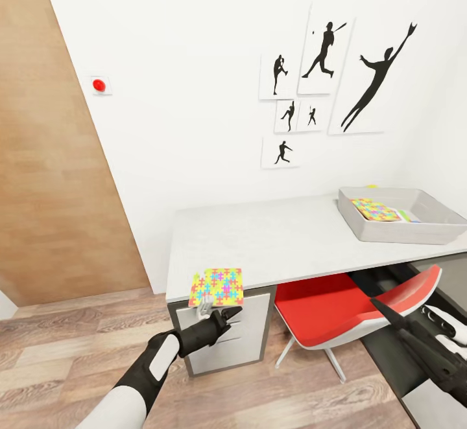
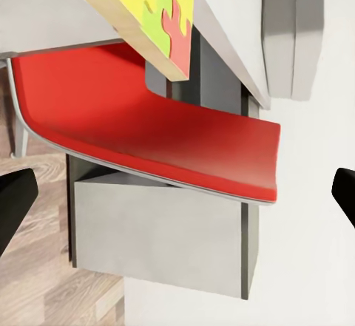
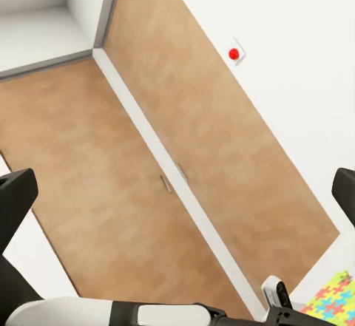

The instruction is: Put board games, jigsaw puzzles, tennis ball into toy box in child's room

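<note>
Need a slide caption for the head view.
Left end effector at jigsaw puzzle overhanging table edge; toy box far right.

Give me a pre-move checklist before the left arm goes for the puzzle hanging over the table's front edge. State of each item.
1. Jigsaw puzzle overhangs the table edge, graspable from the front: ok.
2. Left gripper open, just in front of the puzzle: ok.
3. Fingers level with the puzzle's edge: ok.
4. Toy box upright on the table, open: ok.
5. Red chair clear of the left arm's path: ok.
</note>
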Available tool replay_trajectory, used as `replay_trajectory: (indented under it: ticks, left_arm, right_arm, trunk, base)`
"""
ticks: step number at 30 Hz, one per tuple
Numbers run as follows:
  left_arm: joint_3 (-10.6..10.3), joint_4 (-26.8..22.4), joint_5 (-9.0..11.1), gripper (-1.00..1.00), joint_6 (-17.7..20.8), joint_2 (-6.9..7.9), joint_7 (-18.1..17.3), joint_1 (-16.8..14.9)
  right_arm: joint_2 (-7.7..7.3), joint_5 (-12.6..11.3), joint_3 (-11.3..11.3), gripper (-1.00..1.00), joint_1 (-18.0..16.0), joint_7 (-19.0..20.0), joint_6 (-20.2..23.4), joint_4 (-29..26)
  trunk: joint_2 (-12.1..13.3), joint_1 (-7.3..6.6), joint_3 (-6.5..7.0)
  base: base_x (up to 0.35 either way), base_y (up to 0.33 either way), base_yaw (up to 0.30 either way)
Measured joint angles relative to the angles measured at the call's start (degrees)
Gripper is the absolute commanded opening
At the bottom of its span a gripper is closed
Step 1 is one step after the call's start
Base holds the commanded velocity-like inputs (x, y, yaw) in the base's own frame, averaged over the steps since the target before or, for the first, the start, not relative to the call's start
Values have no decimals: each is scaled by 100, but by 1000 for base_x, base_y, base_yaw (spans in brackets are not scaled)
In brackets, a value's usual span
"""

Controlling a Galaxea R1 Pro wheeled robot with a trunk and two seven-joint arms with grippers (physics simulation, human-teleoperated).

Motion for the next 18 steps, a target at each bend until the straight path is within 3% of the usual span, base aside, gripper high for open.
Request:
replay_trajectory:
  ticks: [18]
  left_arm:
    - [4, 0, 0, 100, 7, 9, -15, 0]
  right_arm:
    - [45, 44, 3, 100, 0, -37, -10, -4]
  trunk:
    - [0, -1, 0]
  base:
    - [16, 0, 0]
